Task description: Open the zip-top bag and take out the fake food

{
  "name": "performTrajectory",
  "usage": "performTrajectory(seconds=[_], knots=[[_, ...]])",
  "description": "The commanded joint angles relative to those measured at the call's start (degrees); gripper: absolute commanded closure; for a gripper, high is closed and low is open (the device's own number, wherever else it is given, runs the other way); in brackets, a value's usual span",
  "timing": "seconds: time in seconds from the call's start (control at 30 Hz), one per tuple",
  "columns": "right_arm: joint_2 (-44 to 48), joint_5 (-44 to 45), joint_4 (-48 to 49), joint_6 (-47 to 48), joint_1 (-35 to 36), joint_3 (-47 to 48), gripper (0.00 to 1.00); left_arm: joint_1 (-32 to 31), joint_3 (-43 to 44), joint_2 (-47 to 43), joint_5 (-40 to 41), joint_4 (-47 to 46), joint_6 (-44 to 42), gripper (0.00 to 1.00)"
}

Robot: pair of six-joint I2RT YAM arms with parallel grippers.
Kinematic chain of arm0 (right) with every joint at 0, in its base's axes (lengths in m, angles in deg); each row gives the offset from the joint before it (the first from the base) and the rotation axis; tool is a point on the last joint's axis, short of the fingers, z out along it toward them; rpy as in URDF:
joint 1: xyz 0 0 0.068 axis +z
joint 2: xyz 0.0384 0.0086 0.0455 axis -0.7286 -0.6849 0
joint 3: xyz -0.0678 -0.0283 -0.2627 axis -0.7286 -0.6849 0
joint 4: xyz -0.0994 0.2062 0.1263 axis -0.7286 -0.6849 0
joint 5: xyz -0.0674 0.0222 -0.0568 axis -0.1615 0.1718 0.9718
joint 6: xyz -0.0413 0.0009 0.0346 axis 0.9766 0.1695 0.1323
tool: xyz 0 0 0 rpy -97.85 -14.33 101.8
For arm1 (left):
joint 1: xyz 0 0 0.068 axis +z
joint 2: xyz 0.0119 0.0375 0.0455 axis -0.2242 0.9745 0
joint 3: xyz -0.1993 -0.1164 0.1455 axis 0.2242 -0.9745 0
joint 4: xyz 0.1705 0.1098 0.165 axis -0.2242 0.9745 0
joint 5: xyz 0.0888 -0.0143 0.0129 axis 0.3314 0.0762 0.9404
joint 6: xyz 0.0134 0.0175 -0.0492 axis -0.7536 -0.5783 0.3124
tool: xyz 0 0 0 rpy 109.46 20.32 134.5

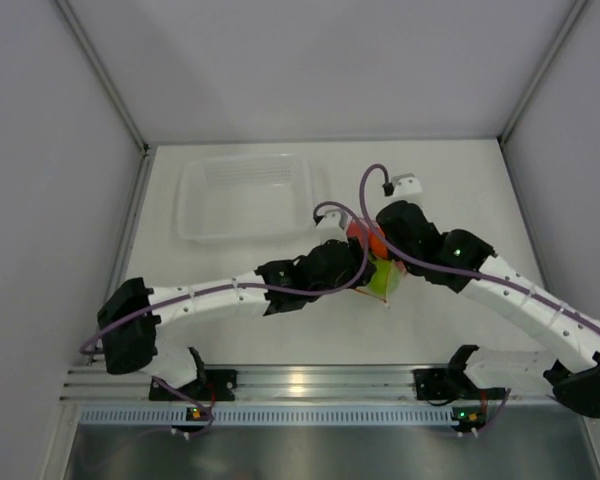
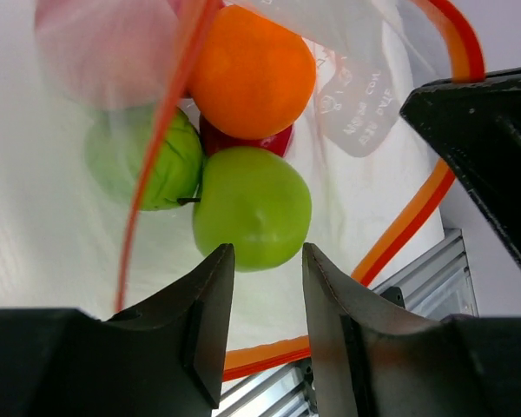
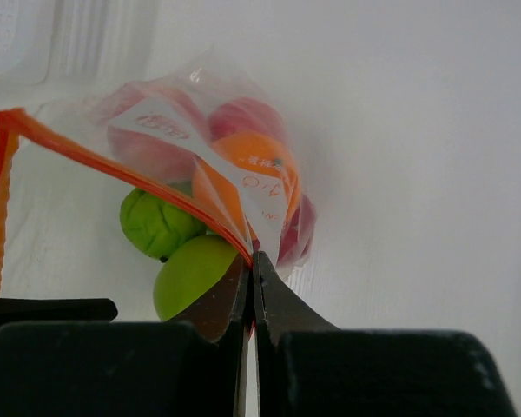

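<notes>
Clear floppy zip-top bag (image 3: 165, 122) pinched at its orange-red strip (image 3: 69, 148) by right end effector (image 3: 253, 254); left end effector (image 2: 266, 254) spread near lime-green plastic fruit (image 2: 252, 207).

The fake food (image 2: 252, 204) is sitting in the zip-top bag (image 3: 156, 122) between my left gripper (image 2: 267, 252) and right gripper (image 3: 252, 256), tub (image 1: 245, 195) behind-left.

This is a robotics lab test cell: a plain white table (image 1: 460, 320) boxed in by grey panels (image 1: 40, 150) on metal struts (image 1: 100, 75). The left arm (image 1: 210, 297) and right arm (image 1: 525, 300), white and black, are bolted to an aluminium rail (image 1: 310, 383) at the near edge. Purple cables (image 1: 365, 185) loop off them, and small status lights (image 1: 461, 413) glow at the bases.
</notes>
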Motion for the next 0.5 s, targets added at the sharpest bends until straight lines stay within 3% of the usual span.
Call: performTrajectory(seconds=[0.0,0.3,0.47], knots=[[3.5,-8.9,7.8,-0.4,-4.9,-3.4,1.00,-0.8,5.1,4.3,1.0,-4.5,-2.5,0.57],[9.5,-20.5,13.5,-1.0,-13.7,-9.9,1.00,-1.1,15.3,14.8,2.9,2.1,-7.8,0.47],[12.5,-24.1,14.5,-0.9,-17.0,-12.3,1.00,-1.1,16.7,17.1,5.7,4.9,-9.7,0.41]])
